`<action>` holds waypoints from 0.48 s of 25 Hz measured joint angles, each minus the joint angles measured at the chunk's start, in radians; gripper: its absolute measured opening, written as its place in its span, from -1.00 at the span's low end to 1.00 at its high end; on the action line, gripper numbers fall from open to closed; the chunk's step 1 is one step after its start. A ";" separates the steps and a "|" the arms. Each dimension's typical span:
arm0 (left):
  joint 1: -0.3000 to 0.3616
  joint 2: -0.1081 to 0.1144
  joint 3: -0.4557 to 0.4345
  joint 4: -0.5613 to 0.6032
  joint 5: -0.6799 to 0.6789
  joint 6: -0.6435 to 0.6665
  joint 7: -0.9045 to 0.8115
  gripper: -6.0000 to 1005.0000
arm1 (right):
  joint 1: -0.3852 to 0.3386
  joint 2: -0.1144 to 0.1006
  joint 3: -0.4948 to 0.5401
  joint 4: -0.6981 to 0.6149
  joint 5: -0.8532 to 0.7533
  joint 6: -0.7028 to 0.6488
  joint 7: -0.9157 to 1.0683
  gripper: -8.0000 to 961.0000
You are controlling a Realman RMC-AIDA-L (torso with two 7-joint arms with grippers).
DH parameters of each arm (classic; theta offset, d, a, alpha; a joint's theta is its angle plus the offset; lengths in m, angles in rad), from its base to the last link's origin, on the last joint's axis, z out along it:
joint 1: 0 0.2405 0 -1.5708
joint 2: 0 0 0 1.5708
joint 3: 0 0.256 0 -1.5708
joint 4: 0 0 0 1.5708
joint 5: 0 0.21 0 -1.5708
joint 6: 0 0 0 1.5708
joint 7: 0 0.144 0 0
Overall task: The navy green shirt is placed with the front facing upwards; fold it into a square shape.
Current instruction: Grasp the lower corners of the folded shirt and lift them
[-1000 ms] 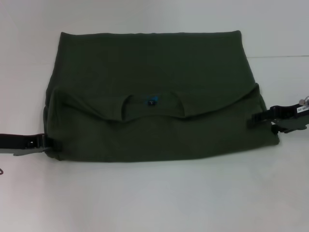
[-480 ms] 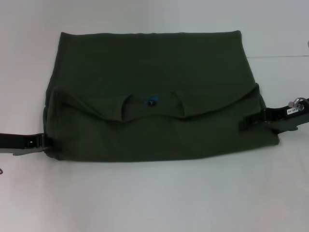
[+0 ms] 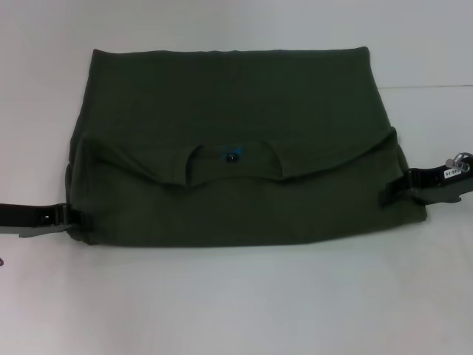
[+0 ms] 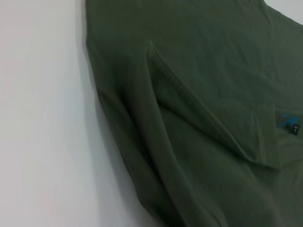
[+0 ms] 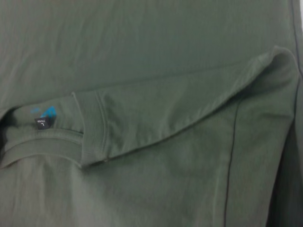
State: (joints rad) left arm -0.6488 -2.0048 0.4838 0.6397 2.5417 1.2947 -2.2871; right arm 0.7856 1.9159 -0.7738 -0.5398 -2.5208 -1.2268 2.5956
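Surface: plain white bench [image 3: 236, 303], filling the head view to every edge; faint seam line toward the far right.

Garment: navy green shirt [image 3: 236, 96], lying across the middle of the bench, already doubled into a wide rectangle, broader than deep.

Upper flap: collar end turned over toward the near edge, its curved edge crossing the middle of the shirt from side to side.

Collar: round neckline [image 5: 90, 132], ribbed, sitting at the centre of the flap.

Step in hand: judged a mid-fold pause, sleeves and top already turned in, final halving into a square not yet done.

Left gripper: left gripper [image 3: 80, 219], low on the bench at the shirt's near-left corner, tips at the cloth edge; open or closed cannot be told.

Right gripper: right gripper [image 3: 392, 192], at the shirt's right edge, dark fingers lying over the hem; closing but not yet pinching cloth.

Next move: probably a firm pinch through all layers at one side edge, then a carry across to the opposite edge, kept low so the flap does not slide.

Risk: loose flap and puffed left edge likely to shift if only the top layer is caught.

Neck label: small black tag [image 5: 42, 124] inside the collar with tiny pale lettering, too small to read; bright blue mark just beside it.

Gripper tag: white strip [image 3: 452, 170] on the right arm, characters illegible.

Chest print: none visible.
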 joint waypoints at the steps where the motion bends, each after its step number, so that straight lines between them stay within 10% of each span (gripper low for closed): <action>1: 0.000 0.000 0.000 0.000 0.000 0.000 0.000 -0.81 | 0.000 0.000 0.000 -0.001 0.000 0.000 -0.001 0.23; 12: -0.001 0.001 0.001 0.000 0.000 0.006 0.000 -0.81 | -0.007 0.000 0.002 -0.002 0.000 0.001 -0.009 -0.73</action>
State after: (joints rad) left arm -0.6502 -2.0041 0.4845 0.6397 2.5418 1.3012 -2.2871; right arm 0.7781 1.9159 -0.7720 -0.5415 -2.5203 -1.2256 2.5867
